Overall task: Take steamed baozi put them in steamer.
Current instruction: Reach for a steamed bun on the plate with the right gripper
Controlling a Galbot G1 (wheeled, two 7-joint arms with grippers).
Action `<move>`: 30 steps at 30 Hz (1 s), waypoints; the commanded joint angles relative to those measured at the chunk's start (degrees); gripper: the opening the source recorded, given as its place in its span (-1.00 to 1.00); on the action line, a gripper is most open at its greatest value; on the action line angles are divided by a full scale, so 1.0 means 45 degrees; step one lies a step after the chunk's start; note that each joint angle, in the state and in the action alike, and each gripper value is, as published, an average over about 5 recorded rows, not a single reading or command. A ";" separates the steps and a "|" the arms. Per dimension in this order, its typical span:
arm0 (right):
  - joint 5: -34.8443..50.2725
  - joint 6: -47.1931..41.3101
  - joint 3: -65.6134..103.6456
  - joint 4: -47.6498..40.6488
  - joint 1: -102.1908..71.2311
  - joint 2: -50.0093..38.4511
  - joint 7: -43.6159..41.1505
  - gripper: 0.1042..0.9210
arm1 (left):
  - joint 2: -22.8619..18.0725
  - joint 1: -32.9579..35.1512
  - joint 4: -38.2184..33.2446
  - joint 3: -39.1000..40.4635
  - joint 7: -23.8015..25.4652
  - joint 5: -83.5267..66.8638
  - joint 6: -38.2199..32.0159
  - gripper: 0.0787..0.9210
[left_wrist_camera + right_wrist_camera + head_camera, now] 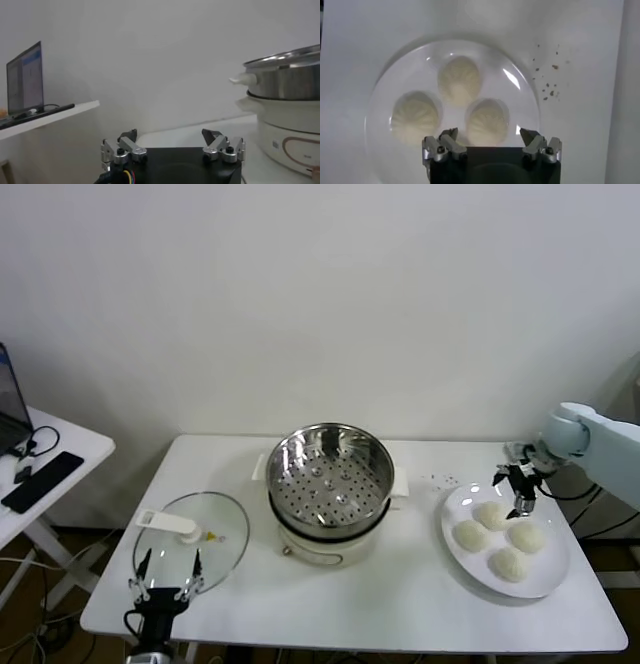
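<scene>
Fingers: right gripper has its fingers spread wide and holds nothing; left gripper is spread wide too and is empty.
Right gripper place: it hangs over the far edge of the white plate, just above the far left bun, pointing down. I think it is lining up to pick one.
Left gripper place: it waits at the near left edge of the table, next to the glass lid.
Baozi: four steamed baozi sit close together on the plate, at the right side of the table. None is lifted.
Plate view from the wrist: only three buns show there; the fourth is probably hidden under the gripper.
Steamer: the steamer stands in the middle of the table, on its cream pot. Its basket with holes has no buns in it.
Lid: it lies flat on the table to the left, so the basket is open from above and ready for buns.
Crumbs: small dark specks lie between steamer and plate.
</scene>
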 commanded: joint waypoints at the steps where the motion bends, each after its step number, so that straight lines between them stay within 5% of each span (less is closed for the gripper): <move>1: -0.0074 0.0053 -0.0760 -0.0690 0.0130 0.0405 -0.0133 0.76 | 0.0169 -0.0041 0.0238 -0.0026 0.0019 0.0029 -0.0061 0.77; 30: -0.1080 0.0151 0.2887 -0.2067 -0.3218 0.0898 0.0851 0.76 | 0.0160 -0.0154 0.0535 -0.0043 0.0059 0.0383 -0.0092 0.77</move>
